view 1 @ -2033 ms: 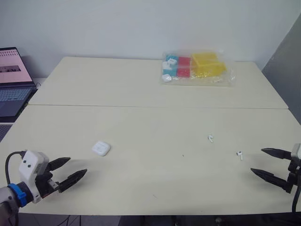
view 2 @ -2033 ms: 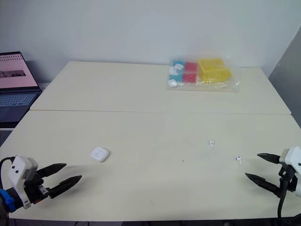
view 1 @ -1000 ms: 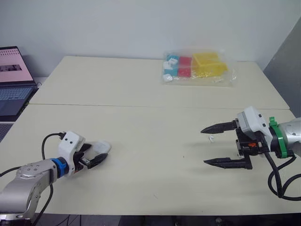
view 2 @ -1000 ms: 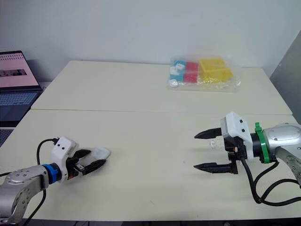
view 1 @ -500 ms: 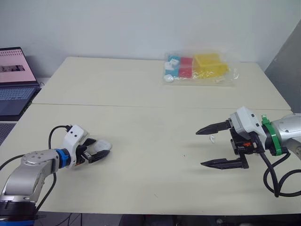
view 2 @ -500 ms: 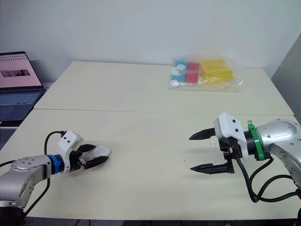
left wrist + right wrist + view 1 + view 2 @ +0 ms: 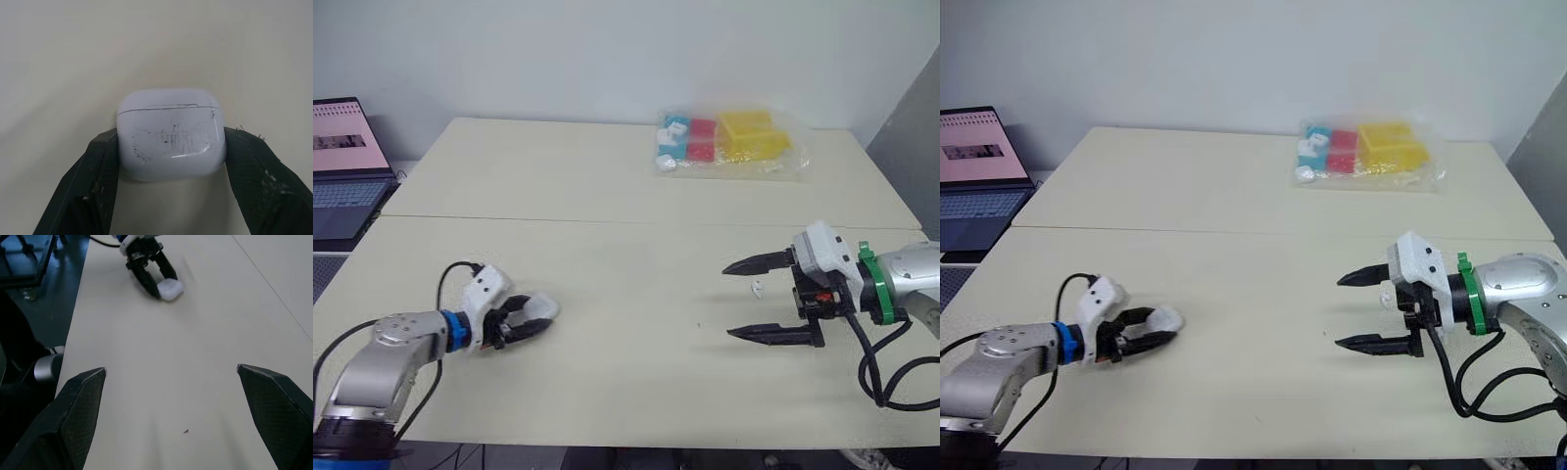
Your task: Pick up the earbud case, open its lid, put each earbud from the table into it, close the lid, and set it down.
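The white earbud case [image 7: 171, 134], lid closed, is pinched between the two black fingers of my left gripper [image 7: 527, 319], which is shut on it at the table's front left; whether the case [image 7: 541, 308] touches the tabletop I cannot tell. My right gripper [image 7: 727, 300] hovers wide open at the front right, pointing toward the left arm. One small white earbud [image 7: 756, 288] lies on the table between its spread fingers. In the right wrist view the left gripper [image 7: 155, 278] and the case [image 7: 170, 289] show far ahead across the table.
A clear plastic bag [image 7: 730, 143] with yellow, red and blue items lies at the back right. An open laptop [image 7: 342, 162] stands off the left edge. A seam [image 7: 607, 221] joins the two cream table halves.
Both arms came in from the left and right sides. The left gripper closed on the case and carried it a little to the right. The open right gripper moved inward over the earbuds.
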Available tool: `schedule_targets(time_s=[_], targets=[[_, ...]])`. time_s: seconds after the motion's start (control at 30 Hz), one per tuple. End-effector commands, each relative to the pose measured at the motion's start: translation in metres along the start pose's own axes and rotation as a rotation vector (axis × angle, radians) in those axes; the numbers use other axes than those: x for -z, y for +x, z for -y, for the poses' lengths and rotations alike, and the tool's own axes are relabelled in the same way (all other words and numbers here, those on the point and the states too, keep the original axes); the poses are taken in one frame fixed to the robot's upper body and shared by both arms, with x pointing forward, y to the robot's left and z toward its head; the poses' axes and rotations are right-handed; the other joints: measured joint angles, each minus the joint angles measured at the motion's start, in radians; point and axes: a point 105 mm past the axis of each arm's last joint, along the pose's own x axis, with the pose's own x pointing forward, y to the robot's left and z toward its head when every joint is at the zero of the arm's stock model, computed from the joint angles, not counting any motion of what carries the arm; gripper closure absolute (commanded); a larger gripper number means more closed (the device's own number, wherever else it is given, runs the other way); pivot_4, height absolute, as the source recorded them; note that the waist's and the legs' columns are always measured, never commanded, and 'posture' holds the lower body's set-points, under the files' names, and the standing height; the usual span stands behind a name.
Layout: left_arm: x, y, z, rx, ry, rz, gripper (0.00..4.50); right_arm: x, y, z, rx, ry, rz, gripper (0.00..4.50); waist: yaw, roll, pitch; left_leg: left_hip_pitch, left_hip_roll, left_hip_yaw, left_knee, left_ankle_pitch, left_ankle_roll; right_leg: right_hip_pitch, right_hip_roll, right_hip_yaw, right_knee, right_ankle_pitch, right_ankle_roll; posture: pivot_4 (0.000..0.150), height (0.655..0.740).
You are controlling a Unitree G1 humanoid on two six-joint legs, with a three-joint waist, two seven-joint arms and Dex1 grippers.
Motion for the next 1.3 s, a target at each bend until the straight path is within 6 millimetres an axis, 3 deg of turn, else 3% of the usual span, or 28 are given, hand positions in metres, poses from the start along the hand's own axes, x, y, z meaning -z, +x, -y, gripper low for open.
schedule_targets(time_s=[0.03, 0.17, 0.27, 0.37, 0.5, 0.73, 1.2, 1.3], targets=[[-0.054, 0.027, 0.037, 0.144, 0.182, 0.205, 1.72, -0.003, -0.001, 0.005, 0.119, 0.082, 0.042, 0.0, 0.004, -0.001, 0.0, -0.001, 0.0, 0.0, 0.0, 0.0, 0.0, 0.0, 0.0, 0.0, 0.0, 0.0, 0.0, 0.15, 0.74], [-0.095, 0.055, 0.067, 0.224, 0.371, 0.366, 1.72, 0.019, 0.007, -0.001, 0.166, 0.358, 0.001, 0.0, 0.015, -0.003, 0.001, -0.003, 0.0, -0.001, 0.003, 0.0, 0.0, 0.0, 0.001, -0.001, 0.0, 0.001, 0.001, 0.15, 0.74], [-0.1, 0.061, 0.077, 0.269, 0.453, 0.391, 1.72, 0.02, 0.011, -0.005, 0.171, 0.428, -0.003, 0.0, 0.002, -0.003, 0.001, -0.002, -0.001, 0.0, 0.003, 0.0, 0.0, 0.0, 0.002, 0.002, 0.0, 0.001, 0.001, 0.15, 0.74], [-0.11, 0.071, 0.09, 0.298, 0.65, 0.453, 1.72, 0.02, 0.026, 0.0, 0.205, 0.541, 0.05, 0.0, -0.007, -0.003, 0.001, -0.001, -0.001, 0.0, 0.002, 0.0, 0.0, 0.0, 0.004, 0.001, 0.0, 0.001, 0.001, 0.15, 0.74], [-0.113, 0.077, 0.093, 0.307, 0.775, 0.479, 1.72, 0.013, 0.047, 0.004, 0.191, 0.654, 0.123, 0.0, -0.007, -0.003, 0.001, -0.001, -0.001, 0.0, 0.003, 0.0, 0.0, 0.0, 0.009, 0.001, 0.001, 0.001, 0.001, 0.15, 0.74], [-0.121, 0.073, 0.09, 0.295, 0.828, 0.527, 1.72, 0.011, 0.074, -0.001, 0.161, 0.725, 0.138, 0.0, -0.007, -0.003, 0.001, -0.003, 0.0, 0.0, 0.003, 0.0, 0.0, -0.001, 0.012, 0.001, -0.001, 0.001, 0.002, 0.15, 0.74], [-0.126, 0.069, 0.094, 0.297, 0.807, 0.563, 1.72, 0.017, 0.077, -0.003, 0.078, 0.853, 0.17, 0.0, -0.007, -0.003, 0.001, -0.003, 0.001, -0.001, 0.002, 0.0, 0.0, -0.001, 0.012, 0.001, -0.001, 0.0, 0.003, 0.15, 0.74], [-0.126, 0.068, 0.096, 0.31, 0.804, 0.565, 1.72, 0.017, 0.077, -0.002, 0.072, 0.867, 0.178, 0.62, -0.007, -0.003, 0.001, -0.003, 0.001, -0.001, 0.003, 0.0, 0.0, -0.001, 0.012, 0.001, -0.001, 0.0, 0.003, 0.15, 0.74]])
